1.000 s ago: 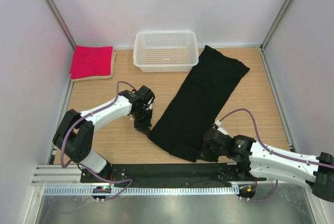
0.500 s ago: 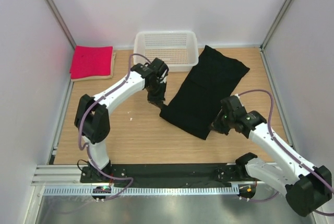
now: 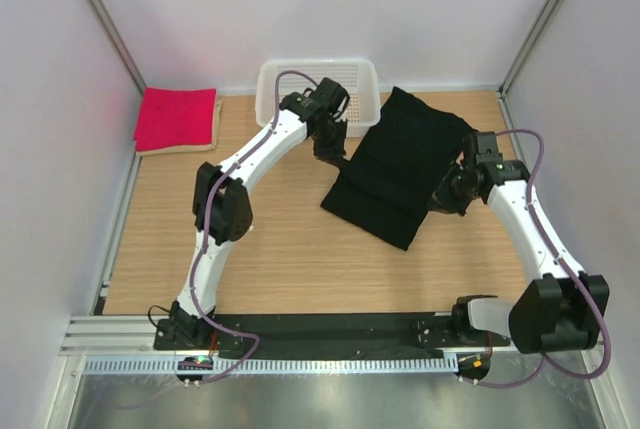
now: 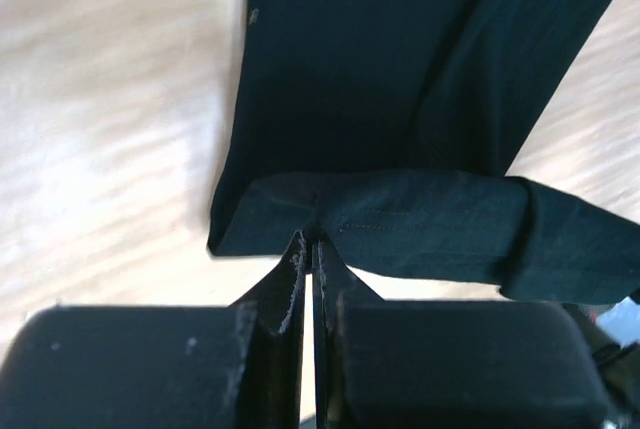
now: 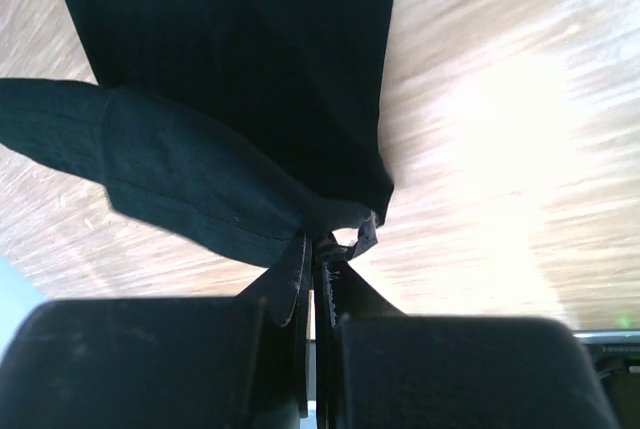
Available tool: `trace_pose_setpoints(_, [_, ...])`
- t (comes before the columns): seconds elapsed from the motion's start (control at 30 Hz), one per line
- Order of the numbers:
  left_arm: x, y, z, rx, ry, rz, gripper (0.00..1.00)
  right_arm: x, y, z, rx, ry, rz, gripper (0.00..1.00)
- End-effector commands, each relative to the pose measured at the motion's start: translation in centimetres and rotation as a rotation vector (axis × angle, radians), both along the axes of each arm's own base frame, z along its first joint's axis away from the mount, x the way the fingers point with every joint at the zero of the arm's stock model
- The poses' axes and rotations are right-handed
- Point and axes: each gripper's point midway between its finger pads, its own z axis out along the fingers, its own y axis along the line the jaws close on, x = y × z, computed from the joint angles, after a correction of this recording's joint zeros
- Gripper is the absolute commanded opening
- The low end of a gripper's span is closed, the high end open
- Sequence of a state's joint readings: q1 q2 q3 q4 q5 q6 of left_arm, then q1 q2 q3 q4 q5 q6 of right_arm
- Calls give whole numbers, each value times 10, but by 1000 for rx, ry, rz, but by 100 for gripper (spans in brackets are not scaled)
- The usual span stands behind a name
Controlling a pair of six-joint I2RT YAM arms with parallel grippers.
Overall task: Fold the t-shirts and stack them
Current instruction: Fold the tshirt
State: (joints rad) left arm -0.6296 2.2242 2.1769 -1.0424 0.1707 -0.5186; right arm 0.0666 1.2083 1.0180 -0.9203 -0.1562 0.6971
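Black t-shirt [image 3: 400,174] drawn back, wooden table [image 3: 270,249], white walls [image 3: 300,9]

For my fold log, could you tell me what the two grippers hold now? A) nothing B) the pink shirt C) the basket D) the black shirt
D: the wrist views show the left gripper and right gripper shut on an edge of the black shirt.

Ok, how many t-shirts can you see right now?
3. Black shirt mid-table, half folded; pink-red shirt folded at the far left corner, on top of the beige shirt. More could hide under that stack.
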Motion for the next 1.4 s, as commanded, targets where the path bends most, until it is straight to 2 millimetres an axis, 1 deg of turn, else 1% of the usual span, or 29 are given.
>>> trace_pose_setpoints(0.0, [20,-17,15,-57,-67,4,0,13,-7,9,0,-16,60,1])
trace_pose_setpoints(0.07, [26,-22,12,-69,-81,3,0,21,-9,9,0,-31,59,1])
trace_pose_setpoints(0.1, [32,-26,11,-83,-99,4,0,25,-16,8,-2,-32,34,1])
trace_pose_setpoints(0.13, [41,-30,7,-95,-120,15,0,35,-22,5,0,-38,24,1])
trace_pose_setpoints(0.17, [41,-30,7,-92,-122,17,0,35,-22,3,0,-31,24,1])
trace_pose_setpoints(0.23, [47,-33,5,-99,-138,27,0,45,-22,3,8,-50,33,1])
trace_pose_setpoints(0.27, [49,-34,6,-105,-145,27,0,45,-22,3,7,-52,35,1])
trace_pose_setpoints(0.47, [62,-39,-2,-117,-172,48,0,64,-32,-7,-17,-51,13,1])
trace_pose_setpoints(0.57, [67,-40,-3,-124,-183,62,0,71,-33,-12,-9,-50,10,1])
trace_pose_setpoints(0.6, [71,-42,-4,-133,-189,64,0,76,-34,-11,-10,-61,11,1])
trace_pose_setpoints(0.63, [72,-44,-5,-139,-188,64,0,79,-35,-15,-14,-52,7,1])
trace_pose_setpoints(0.7, [77,-45,-2,-149,-199,68,0,84,-36,-15,-11,-56,3,1])
trace_pose_setpoints(0.77, [81,-44,-7,-144,-203,77,0,88,-37,-20,-3,-48,2,1])
trace_pose_setpoints(0.8, [82,-44,-8,-149,-200,83,0,92,-37,-18,-2,-57,3,1])
trace_pose_setpoints(0.9, [89,-46,-10,-166,-204,95,1,97,-40,-24,4,-53,-7,1])
trace_pose_setpoints(0.93, [90,-48,-14,-176,-196,91,1,98,-40,-25,7,-46,-9,1])
trace_pose_setpoints(1.13, [93,-55,-22,-206,-181,79,1,105,-43,-36,15,-31,-19,1])
trace_pose_setpoints(1.37, [103,-62,-18,-232,-230,61,1,111,-50,-45,15,-17,-29,1])
